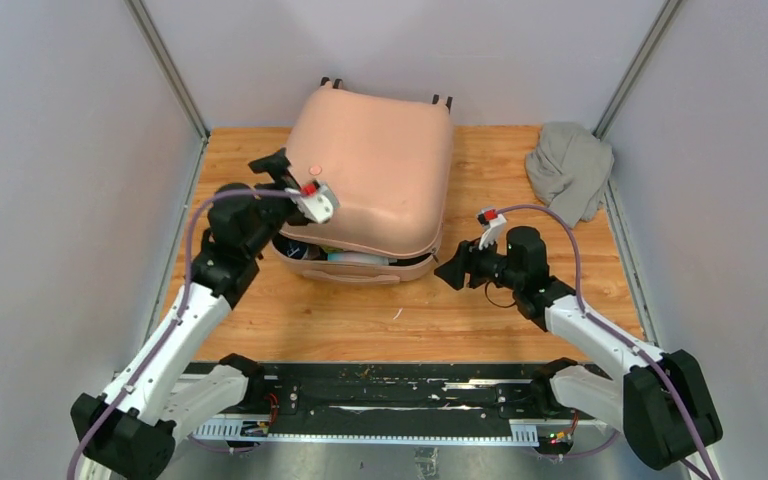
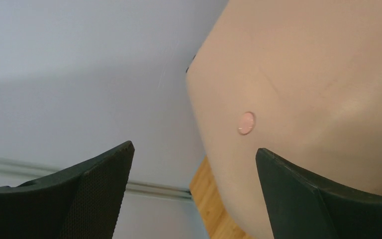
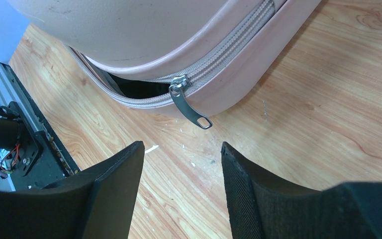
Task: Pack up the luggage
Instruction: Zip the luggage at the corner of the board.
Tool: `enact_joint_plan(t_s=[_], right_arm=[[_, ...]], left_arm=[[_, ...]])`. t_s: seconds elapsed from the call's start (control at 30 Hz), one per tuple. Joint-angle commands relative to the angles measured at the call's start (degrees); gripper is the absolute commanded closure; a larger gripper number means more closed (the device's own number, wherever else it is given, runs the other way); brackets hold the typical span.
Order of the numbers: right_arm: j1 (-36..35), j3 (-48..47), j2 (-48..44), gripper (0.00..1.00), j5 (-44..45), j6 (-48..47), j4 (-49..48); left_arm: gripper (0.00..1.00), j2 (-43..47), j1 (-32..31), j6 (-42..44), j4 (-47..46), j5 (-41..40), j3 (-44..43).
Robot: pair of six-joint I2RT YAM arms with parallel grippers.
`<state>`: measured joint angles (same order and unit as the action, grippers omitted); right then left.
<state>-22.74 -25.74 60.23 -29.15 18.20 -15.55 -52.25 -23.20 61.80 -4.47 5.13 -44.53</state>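
The luggage (image 1: pixel 375 170) is a pale pink hard-shell suitcase lying flat on the wooden table. Its lid is lowered, with a gap along the front left edge where contents show. My left gripper (image 1: pixel 270 164) is open at the lid's left edge. In the left wrist view (image 2: pixel 194 154) its jaws frame the shell (image 2: pixel 303 74) and the round emblem (image 2: pixel 247 122). My right gripper (image 1: pixel 450 270) is open and empty just off the suitcase's front right corner. In the right wrist view (image 3: pixel 181 149) its jaws point at the metal zipper pull (image 3: pixel 189 102) hanging from the partly closed zip.
A grey cloth bundle (image 1: pixel 568 165) lies at the back right of the table (image 1: pixel 520 310). Grey walls stand close on the left, right and back. The black arm mounting rail (image 1: pixel 380 400) runs along the near edge.
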Motion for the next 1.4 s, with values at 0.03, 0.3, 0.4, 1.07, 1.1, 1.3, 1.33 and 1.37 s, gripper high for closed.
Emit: enact_joint_plan(t_s=[0.03, 0.3, 0.4, 1.07, 1.1, 1.3, 1.33, 1.37], right_arm=[[0.8, 0.1, -2.7, 0.38, 0.3, -1.2, 1.7], [0.8, 0.1, -4.1, 0.37, 0.3, -1.2, 3.0], [0.8, 0.0, -4.5, 0.37, 0.3, -1.2, 3.3], [1.1, 0.5, -5.7, 0.36, -0.7, -2.1, 4.6], [1.1, 0.7, -5.5, 0.37, -0.7, -2.1, 4.4], [1.1, 0.6, -2.5, 0.37, -1.8, -0.9, 2.3], [1.1, 0.5, -2.1, 0.37, -1.9, -0.8, 2.1], [1.1, 0.4, -1.9, 0.37, -2.0, -0.7, 1.9]], left_arm=[[0.00, -3.2, 9.1, -28.8, 26.3, 1.3, -13.4], [0.00, -8.7, 30.6, -52.0, 38.1, 19.3, -17.1], [0.00, -12.4, 35.2, -58.2, 38.8, 23.8, -16.5], [0.00, -31.3, 40.8, -98.0, -5.7, 45.1, -1.7], [0.00, -31.7, 40.8, -98.9, -7.2, 46.0, -1.7], [0.00, -30.1, 38.9, -97.0, -10.8, 50.8, -3.8], [0.00, -29.6, 38.6, -96.1, -10.8, 51.2, -4.2], [0.00, -29.1, 38.3, -94.8, -10.8, 51.3, -4.4]])
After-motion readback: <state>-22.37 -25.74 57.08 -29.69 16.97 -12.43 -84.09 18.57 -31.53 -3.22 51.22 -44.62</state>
